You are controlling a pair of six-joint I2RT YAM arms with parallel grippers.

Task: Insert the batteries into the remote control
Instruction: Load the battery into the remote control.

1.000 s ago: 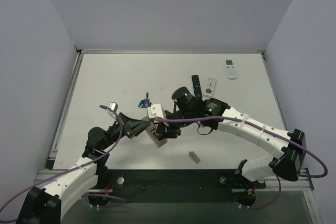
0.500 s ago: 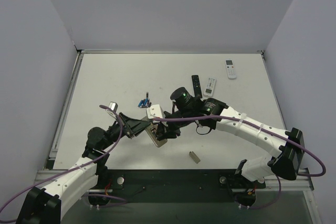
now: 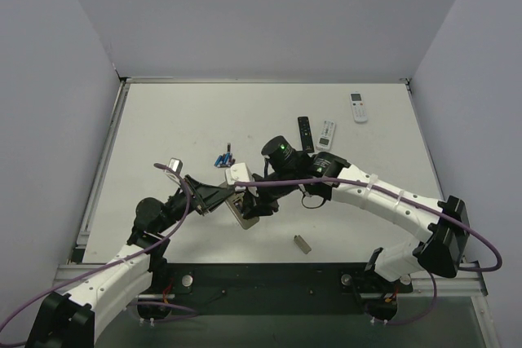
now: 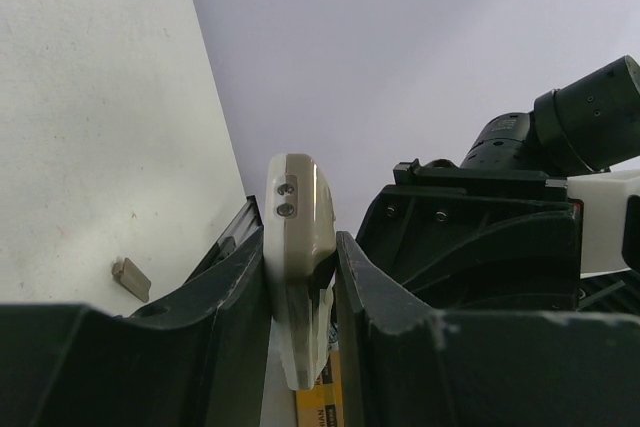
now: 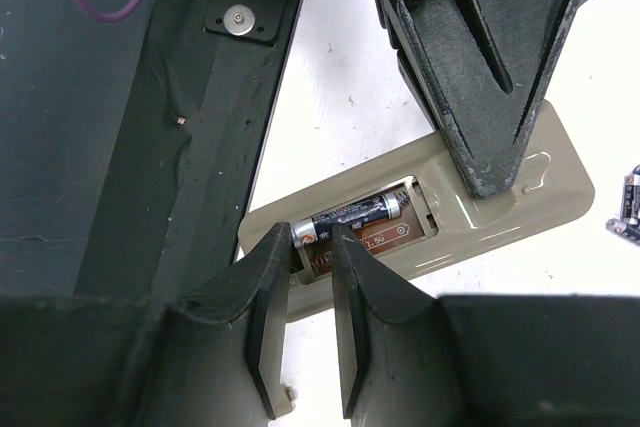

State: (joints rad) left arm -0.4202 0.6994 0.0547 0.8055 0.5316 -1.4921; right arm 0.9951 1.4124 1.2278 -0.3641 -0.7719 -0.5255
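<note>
The remote control (image 5: 520, 197) is held back up, grey-tan, with its battery recess uncovered. My left gripper (image 4: 300, 242) is shut on the remote control's (image 4: 295, 197) edges; in the right wrist view its fingers (image 5: 480, 77) reach in from above. One dark battery (image 5: 350, 217) lies slanted in the recess, one end at the spring. My right gripper (image 5: 312, 239) stands over the battery's other end, jaws a narrow gap apart, tips touching it. From above, both grippers meet over the remote control (image 3: 245, 213). Spare batteries (image 3: 223, 159), some of them blue, lie on the table behind.
A small grey-tan cover piece (image 3: 303, 243) lies near the table's front edge. A slim black remote (image 3: 304, 132) and two white remotes (image 3: 327, 130) (image 3: 357, 107) lie at the back right. The dark base rail (image 5: 150, 147) runs well below the remote control.
My right gripper's jaws have narrowed over the battery's end, and the right arm has shifted slightly left. The left gripper and the remote control have stayed put.
</note>
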